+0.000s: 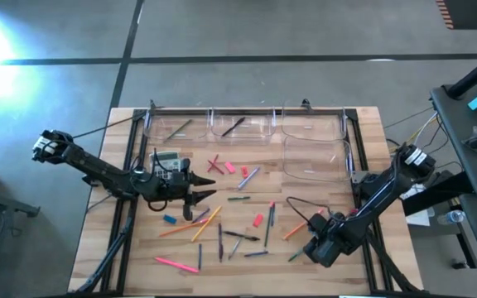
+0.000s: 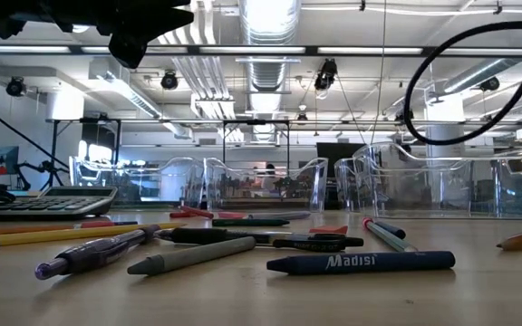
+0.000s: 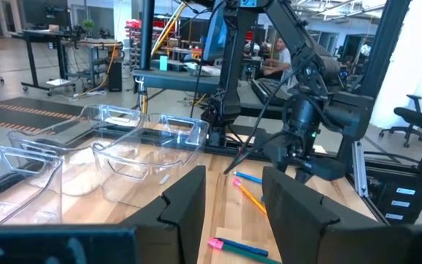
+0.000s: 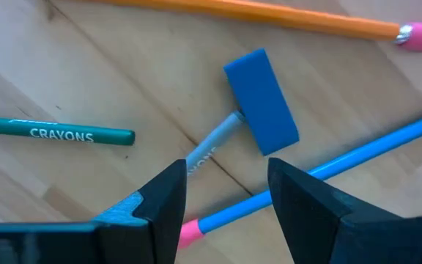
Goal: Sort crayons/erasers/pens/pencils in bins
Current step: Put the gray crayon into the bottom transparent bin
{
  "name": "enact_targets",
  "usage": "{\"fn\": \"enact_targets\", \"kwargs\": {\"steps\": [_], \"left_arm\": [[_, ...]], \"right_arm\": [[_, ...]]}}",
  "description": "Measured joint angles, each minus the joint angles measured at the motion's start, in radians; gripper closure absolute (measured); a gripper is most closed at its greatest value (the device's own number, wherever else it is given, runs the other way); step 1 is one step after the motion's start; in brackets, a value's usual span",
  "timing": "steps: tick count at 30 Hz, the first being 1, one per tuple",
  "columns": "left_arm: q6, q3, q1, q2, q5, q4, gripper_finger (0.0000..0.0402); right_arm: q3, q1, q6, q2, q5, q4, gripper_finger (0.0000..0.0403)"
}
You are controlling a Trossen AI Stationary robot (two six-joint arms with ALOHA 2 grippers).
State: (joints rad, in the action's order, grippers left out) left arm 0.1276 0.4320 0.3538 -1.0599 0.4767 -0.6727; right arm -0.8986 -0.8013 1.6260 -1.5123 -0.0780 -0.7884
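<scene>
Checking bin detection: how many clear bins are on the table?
4. Three stand in a row along the table's far edge: left bin, middle bin, right bin. The fourth bin sits just in front of the right bin. None appears hidden.

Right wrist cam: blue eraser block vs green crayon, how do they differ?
The blue eraser block is short and thick; the dark green crayon is a long slim stick. The eraser is plain, while the crayon carries white "CRAYONS" lettering. The eraser lies over a grey stick's end; the crayon lies alone. Both lie flat on the wooden table, ungripped, beyond the open right gripper.
</scene>
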Motion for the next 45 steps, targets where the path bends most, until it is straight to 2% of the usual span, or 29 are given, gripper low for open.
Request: {"fn": "enact_targets", "kwargs": {"steps": [18, 34, 41, 45], "left_arm": [[0.019, 0.0, 0.0, 0.0, 0.0, 0.002, 0.0279], [0.019, 0.0, 0.0, 0.0, 0.0, 0.003, 0.0279], [0.019, 0.0, 0.0, 0.0, 0.0, 0.003, 0.0279], [0.019, 0.0, 0.0, 0.0, 0.0, 0.003, 0.0279]], "right_arm": [[0.003, 0.0, -0.003, -0.07, 0.0, 0.061, 0.0229], [0.004, 0.001, -0.029, -0.064, -0.001, 0.069, 0.0367], [0.006, 0.001, -0.038, -0.048, -0.005, 0.076, 0.0386], [-0.003, 0.001, -0.059, -0.007, -0.048, 0.075, 0.0388]]}}
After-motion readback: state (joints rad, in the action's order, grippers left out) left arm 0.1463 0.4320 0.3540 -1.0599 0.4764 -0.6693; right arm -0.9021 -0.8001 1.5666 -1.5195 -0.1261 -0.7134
